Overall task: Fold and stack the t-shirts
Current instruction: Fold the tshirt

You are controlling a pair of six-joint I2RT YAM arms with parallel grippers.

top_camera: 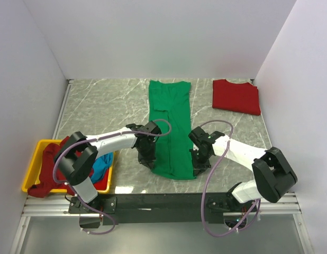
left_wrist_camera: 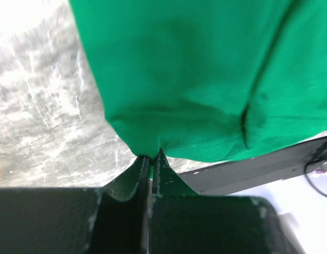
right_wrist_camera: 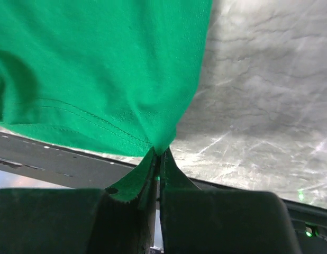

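a grey marble-patterned counter [top_camera: 100,108], veined with pale streaks, fills the middle of the scene. plain white panels close it in on three sides: a back wall [top_camera: 163,37], a left wall [top_camera: 23,79] and a right wall [top_camera: 303,58], each meeting the counter at a straight seam. along the near edge runs a black bar [top_camera: 163,201], with a silver metal rail [top_camera: 47,204] at its ends. below that lies a smooth grey surface [top_camera: 153,241]. the light is soft and even, with faint shadows; a bright patch [left_wrist_camera: 20,16] glares off the stone.
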